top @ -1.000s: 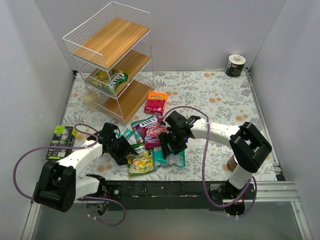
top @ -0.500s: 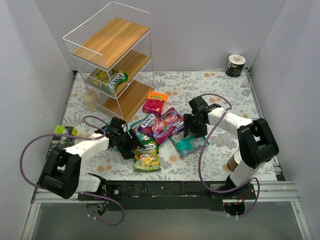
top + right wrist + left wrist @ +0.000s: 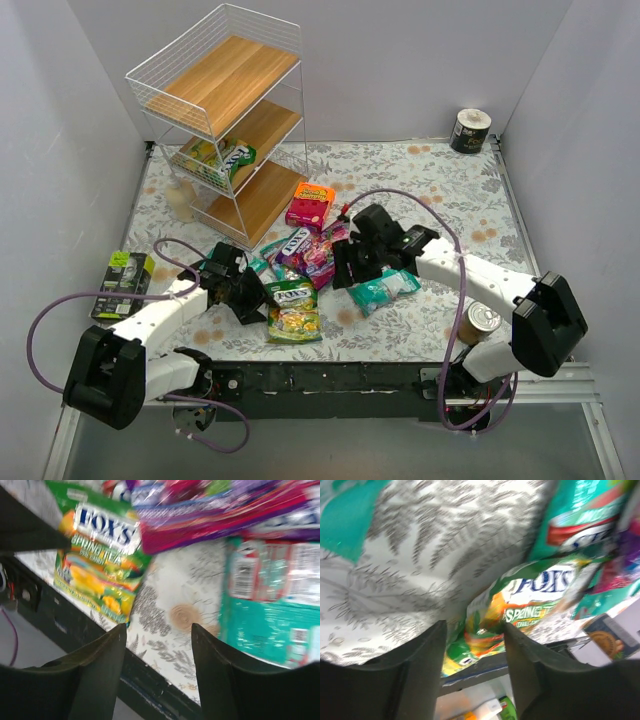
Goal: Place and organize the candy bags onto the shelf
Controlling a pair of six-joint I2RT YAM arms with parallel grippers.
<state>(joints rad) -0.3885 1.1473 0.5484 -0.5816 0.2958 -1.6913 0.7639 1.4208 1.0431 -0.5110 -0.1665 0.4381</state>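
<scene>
Several candy bags lie heaped mid-table: a yellow-green FOX'S bag (image 3: 293, 312), a purple bag (image 3: 310, 250) and a teal bag (image 3: 385, 290). Another yellow-green bag (image 3: 222, 157) rests on the middle tier of the white wire shelf (image 3: 220, 110) at the back left. My left gripper (image 3: 252, 297) stands open at the left edge of the heap. In its wrist view the left gripper (image 3: 475, 627) frames the yellow-green bag (image 3: 520, 605) without touching it. My right gripper (image 3: 345, 268) hovers open over the cloth between the yellow-green bag (image 3: 100, 555) and the teal bag (image 3: 270, 610); in its wrist view the right gripper (image 3: 159, 630) holds nothing.
An orange-pink box (image 3: 311, 205) lies in front of the shelf. A metal can (image 3: 481, 322) stands by the right arm's base and a dark tin (image 3: 471, 131) in the back right corner. A green-black pack (image 3: 124, 280) lies at the left edge. The table's front edge is close in front of the heap.
The right gripper swung out to the right, then came back left to the heap. The teal bag now lies further right. The left gripper stayed by the yellow-green bag.
</scene>
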